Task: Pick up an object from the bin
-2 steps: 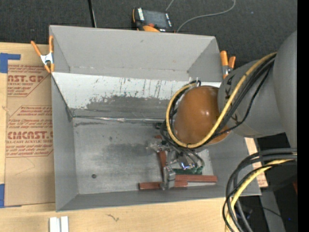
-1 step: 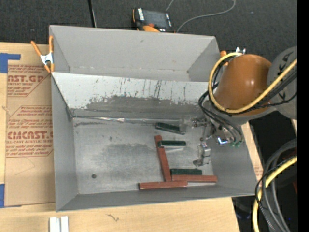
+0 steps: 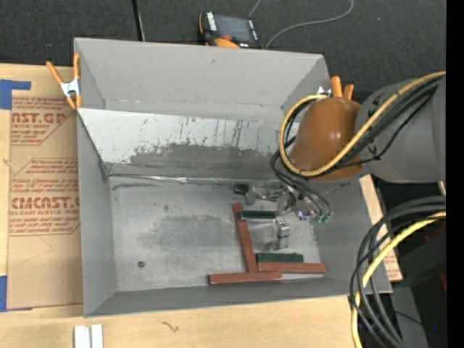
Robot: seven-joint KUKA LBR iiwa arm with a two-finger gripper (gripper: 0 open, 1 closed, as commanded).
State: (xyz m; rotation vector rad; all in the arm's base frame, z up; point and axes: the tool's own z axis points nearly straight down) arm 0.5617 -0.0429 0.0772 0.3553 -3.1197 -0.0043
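My gripper point(image 3: 281, 222) hangs low in the right half of the bin, under the orange wrist cover. A short dark green bar point(image 3: 257, 214) lies just to its left, touching a long red-brown stick point(image 3: 246, 242) that runs toward the front wall. Just in front of the gripper, a dark green block point(image 3: 280, 256) rests beside a second red-brown stick point(image 3: 291, 268). I cannot make out anything held in the gripper.
A third red-brown stick point(image 3: 243, 277) lies along the front wall. A small dark piece point(image 3: 241, 188) sits near the back of the floor. The arm and its cables cover the bin's right side.
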